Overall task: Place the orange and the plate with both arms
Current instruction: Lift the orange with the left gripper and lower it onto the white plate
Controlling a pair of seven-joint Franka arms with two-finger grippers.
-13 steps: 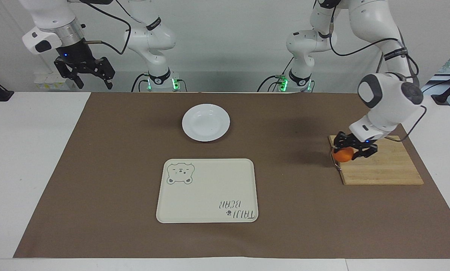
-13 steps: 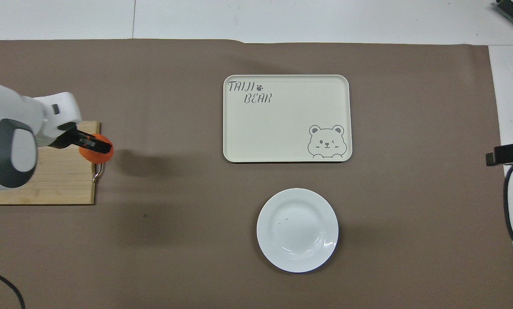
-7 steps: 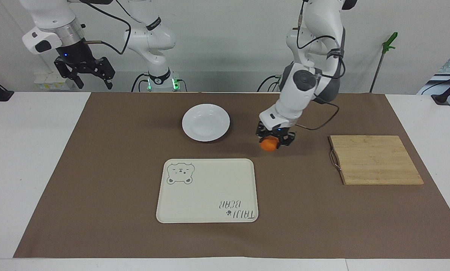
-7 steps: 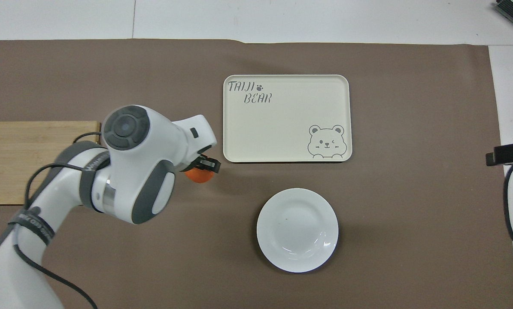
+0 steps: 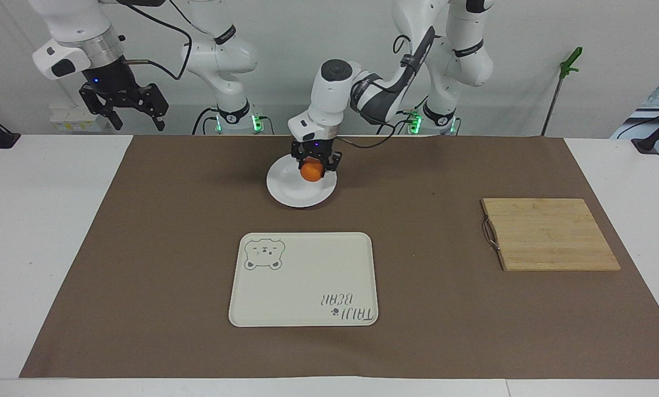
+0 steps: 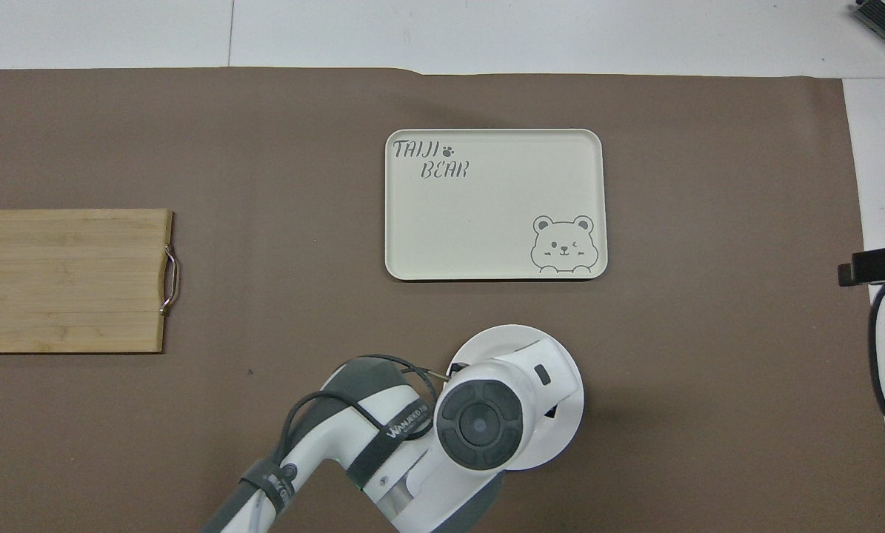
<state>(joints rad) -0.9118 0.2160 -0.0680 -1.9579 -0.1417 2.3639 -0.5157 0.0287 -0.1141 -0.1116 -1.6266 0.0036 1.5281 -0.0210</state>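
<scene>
Where the cream tray (image 5: 303, 279) lies on the brown mat (image 5: 142, 248), its printed words read "TAIJI BEAR" in one corner, with a bear's face drawn in the diagonally opposed corner; nothing lies in it. The plate (image 5: 285, 190) sits on the mat nearer to the robots than the tray, its bowl facing up. The left gripper (image 5: 314, 161) hangs over the plate, fingers pointing down and closed on the orange (image 5: 311, 170), which is held just above the dish; whether fruit and plate touch cannot be told. Being round, the orange shows no long axis. The wooden cutting board (image 5: 550, 234) lies bare, well apart from the tray toward the left arm's end, its metal handle (image 5: 489, 233) facing the tray. The right gripper (image 5: 124, 107) waits raised, away from the tray at the right arm's end, jaws spread and holding nothing.
</scene>
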